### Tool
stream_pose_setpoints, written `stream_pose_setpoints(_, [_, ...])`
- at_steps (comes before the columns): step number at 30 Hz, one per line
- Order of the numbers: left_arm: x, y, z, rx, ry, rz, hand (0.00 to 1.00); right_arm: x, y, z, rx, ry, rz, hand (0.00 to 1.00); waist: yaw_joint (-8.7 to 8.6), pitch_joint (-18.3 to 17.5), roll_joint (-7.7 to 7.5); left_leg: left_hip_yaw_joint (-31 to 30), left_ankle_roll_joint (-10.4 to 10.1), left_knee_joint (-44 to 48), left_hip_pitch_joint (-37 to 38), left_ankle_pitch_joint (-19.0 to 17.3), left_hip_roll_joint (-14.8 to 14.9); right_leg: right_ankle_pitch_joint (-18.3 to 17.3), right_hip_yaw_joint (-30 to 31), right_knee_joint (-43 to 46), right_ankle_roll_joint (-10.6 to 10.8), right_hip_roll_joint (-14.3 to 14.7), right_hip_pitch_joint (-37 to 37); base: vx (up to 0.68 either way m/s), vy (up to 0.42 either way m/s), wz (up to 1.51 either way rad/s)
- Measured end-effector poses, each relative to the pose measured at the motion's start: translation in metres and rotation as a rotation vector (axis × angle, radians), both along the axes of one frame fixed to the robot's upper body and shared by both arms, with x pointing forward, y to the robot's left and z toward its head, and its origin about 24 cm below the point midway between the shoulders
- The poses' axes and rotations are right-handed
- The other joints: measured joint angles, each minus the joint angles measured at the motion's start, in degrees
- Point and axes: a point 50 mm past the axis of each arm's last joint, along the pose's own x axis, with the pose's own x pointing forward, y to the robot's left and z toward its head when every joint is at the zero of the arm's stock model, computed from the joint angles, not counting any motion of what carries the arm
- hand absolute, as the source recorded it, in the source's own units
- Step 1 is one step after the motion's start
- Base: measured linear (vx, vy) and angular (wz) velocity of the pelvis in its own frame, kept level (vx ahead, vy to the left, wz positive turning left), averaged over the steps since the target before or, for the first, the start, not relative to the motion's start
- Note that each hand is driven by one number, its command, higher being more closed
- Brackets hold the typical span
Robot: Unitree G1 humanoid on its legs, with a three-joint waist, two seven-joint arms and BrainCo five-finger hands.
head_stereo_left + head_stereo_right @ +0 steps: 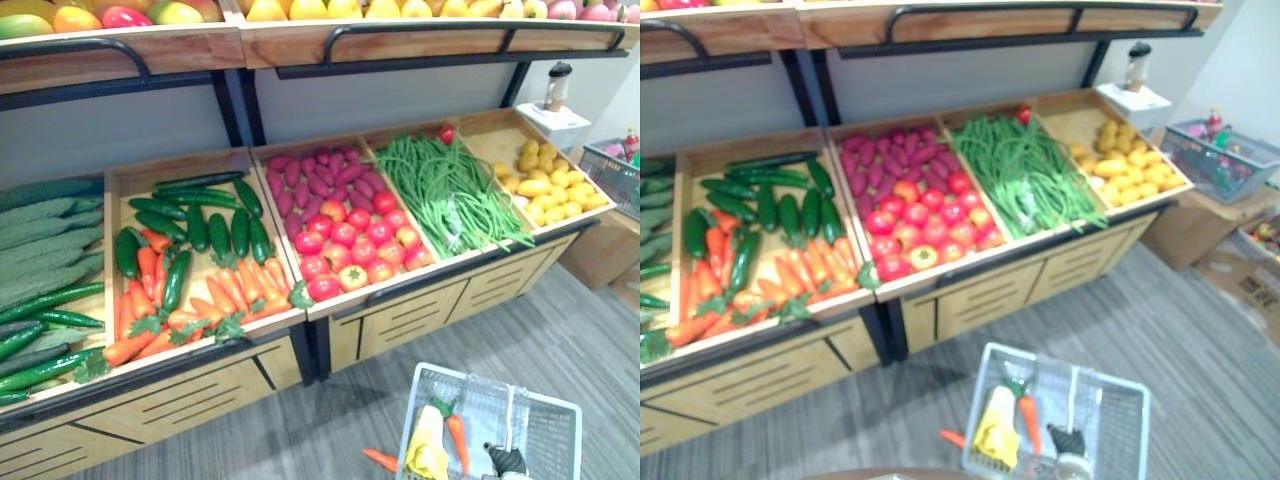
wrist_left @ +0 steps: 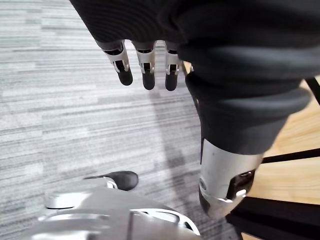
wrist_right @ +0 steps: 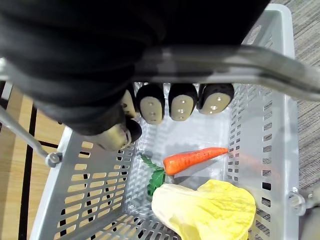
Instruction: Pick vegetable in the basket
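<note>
Right robot hand (image 3: 151, 107) around basket handle (image 3: 260, 67); carrot (image 3: 192, 159), yellow leafy vegetable (image 3: 210, 210) inside.

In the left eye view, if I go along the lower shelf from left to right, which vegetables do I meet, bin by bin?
green gourds → cucumbers with carrots → purple sweet potatoes with tomatoes → green beans → yellow produce

Bright, even light is flooding the produce bins (image 1: 180, 165); soft shadow is pooling beneath them on the floor (image 1: 300, 430).
</note>
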Motion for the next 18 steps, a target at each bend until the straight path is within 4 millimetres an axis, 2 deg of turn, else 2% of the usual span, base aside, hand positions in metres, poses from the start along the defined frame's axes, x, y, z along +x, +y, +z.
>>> stream_pose_setpoints(2, [0.002,0.000,0.000,0.003,-0.004,-0.010,0.00,0.000,0.002,0.000,0.002,0.001,0.009,1.00,-0.10,0.99,-0.01,0.26,-0.03,0.33,1.28,-0.48,0.13,-0.20,0.26,0.01,0.08,0.11,1.29,0.01,-0.001,-0.10])
stream_pose_setpoints(5, [0.002,0.002,0.001,0.008,0.000,-0.028,0.00,-0.005,0.003,-0.002,0.010,0.016,0.000,1.00,-0.23,1.92,-0.18,0.36,-0.06,5.27,1.40,-3.76,1.01,-1.59,0.50,0.98,0.10,0.10,2.99,0.00,0.008,-0.08])
stream_pose_setpoints(6, [0.001,0.001,0.000,0.005,0.003,-0.032,0.00,-0.008,0.002,-0.003,0.012,0.020,-0.018,1.00,-0.23,2.32,-0.37,0.63,-0.06,7.59,1.40,-5.27,1.65,-2.35,0.98,2.60,0.39,0.05,3.06,0.01,0.028,-0.19])
stream_pose_setpoints(10, [0.000,0.000,0.000,-0.004,0.006,-0.041,0.00,-0.014,-0.005,-0.003,0.014,0.016,-0.076,1.00,-0.77,3.46,0.67,2.55,0.05,15.39,1.31,-10.41,3.59,-5.29,3.77,10.15,0.81,-0.64,1.51,-0.02,0.064,-0.33])
stream_pose_setpoints(11, [0.002,0.001,0.000,-0.001,0.004,-0.055,0.00,-0.014,-0.006,-0.002,0.016,0.007,-0.089,1.00,-0.89,3.45,0.23,4.25,0.45,17.31,0.64,-11.63,3.82,-5.17,5.76,11.77,0.96,-0.95,-0.30,-0.06,0.118,-0.73])
stream_pose_setpoints(12, [0.005,0.003,0.001,0.008,0.003,-0.072,0.00,-0.013,-0.006,-0.001,0.017,-0.007,-0.101,1.00,-0.95,3.48,-0.04,6.43,1.02,18.87,-0.63,-12.72,3.89,-4.33,8.55,13.50,1.87,-1.26,-3.26,-0.08,0.126,-0.85])
stream_pose_setpoints(13, [0.010,0.004,0.002,0.012,-0.006,-0.084,0.00,-0.011,-0.008,0.001,0.013,-0.021,-0.109,1.00,-1.20,3.61,-0.13,7.57,1.35,19.54,-1.19,-13.16,4.07,-3.38,9.70,13.91,1.90,-1.38,-4.68,-0.14,0.115,-0.99])
stream_pose_setpoints(14, [0.017,0.004,0.002,0.014,-0.018,-0.093,0.00,-0.005,-0.009,0.004,0.007,-0.052,-0.112,1.00,-1.83,4.46,-0.17,10.01,2.33,20.91,-1.86,-13.86,4.27,0.78,10.39,12.99,1.84,-0.88,-6.55,-0.21,0.154,-1.18])
stream_pose_setpoints(15, [0.022,-0.002,0.001,0.001,-0.031,-0.094,0.00,-0.001,-0.010,0.006,0.005,-0.077,-0.122,1.00,-1.67,5.41,1.80,14.06,3.87,20.73,-2.00,-13.34,5.61,9.39,10.24,6.91,1.19,0.85,-6.64,-0.29,0.198,-1.32])
stream_pose_setpoints(16, [0.023,-0.003,0.001,-0.001,-0.037,-0.096,0.00,0.004,-0.011,0.008,0.003,-0.095,-0.120,1.00,-1.46,5.85,2.68,16.43,4.40,20.48,-1.84,-13.07,6.35,8.44,7.34,8.73,0.17,0.82,-7.29,-0.29,0.199,-1.31])
stream_pose_setpoints(17, [0.033,-0.004,0.003,-0.001,-0.063,-0.108,0.00,0.011,-0.012,0.011,0.001,-0.121,-0.124,1.00,-2.18,7.60,3.10,19.33,5.29,19.44,-1.32,-12.48,6.23,-1.23,-1.32,22.13,-6.05,-1.79,-9.28,-0.25,0.183,-1.08])
stream_pose_setpoints(18, [0.037,-0.004,0.003,0.001,-0.075,-0.111,0.00,0.013,-0.014,0.012,-0.005,-0.127,-0.132,1.00,-2.58,8.49,2.61,21.63,5.63,18.02,-0.19,-11.81,5.80,-7.83,-6.57,30.64,-6.96,-3.85,-9.02,-0.19,0.174,-1.35])
